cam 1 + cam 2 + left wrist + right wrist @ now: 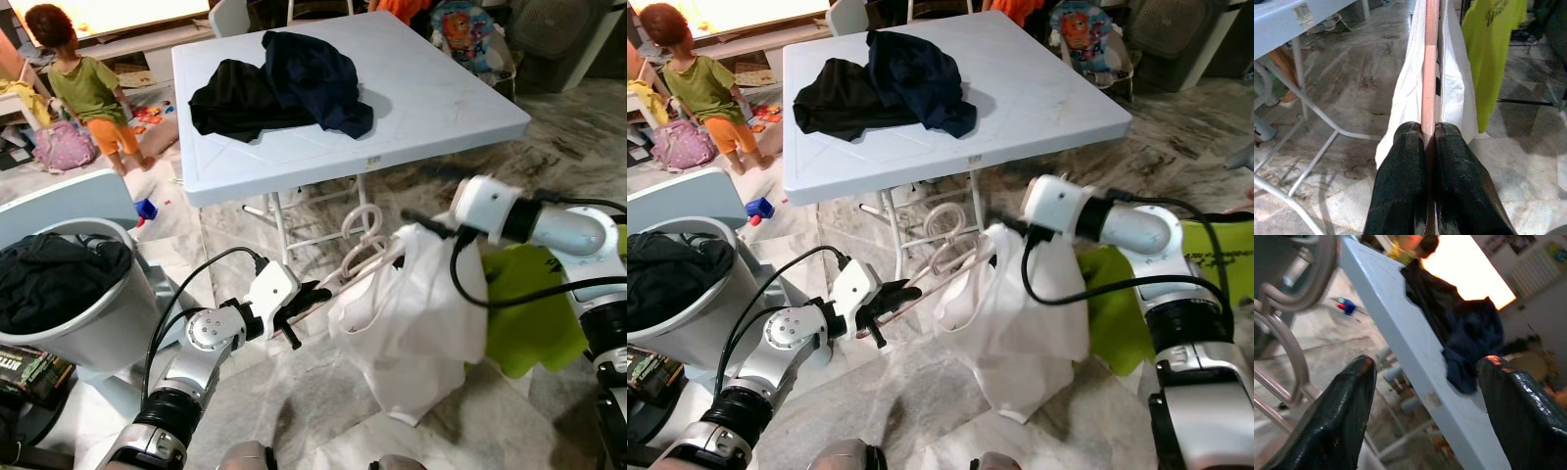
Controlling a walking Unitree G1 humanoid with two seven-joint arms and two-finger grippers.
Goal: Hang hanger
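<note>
**Op:** Head views first. I have the left gripper (294, 315) clamped on one end of the hanger (358, 262), which carries a white garment (411, 323). The hanger's long axis runs from that gripper up and across toward the right gripper (1004, 227), so the left arm holds the near end and the right sits at the far one, by the garment's top edge.

**Obs:** And the hook?

**Op:** The hook loops rise above the bar, between the two grippers, in front of the legs of the white table (441, 108). The lime shirt (529, 304) hangs just behind the white garment, on the right arm's side.

**Obs:** Left wrist view?

**Op:** The fingers (1400, 186) are closed tight on the pinkish hanger bar, which runs straight away from them along their own line, white cloth draped on both sides.

**Obs:** Right wrist view?

**Op:** Fingers (1337, 421) spread wide, nothing between them; metal loops sit close by, probably the hooks, though the blur leaves me unsure. The table edge and the dark clothes (1459, 338) lie beyond. My judgement: the left arm carries, the right is free to guide.
</note>
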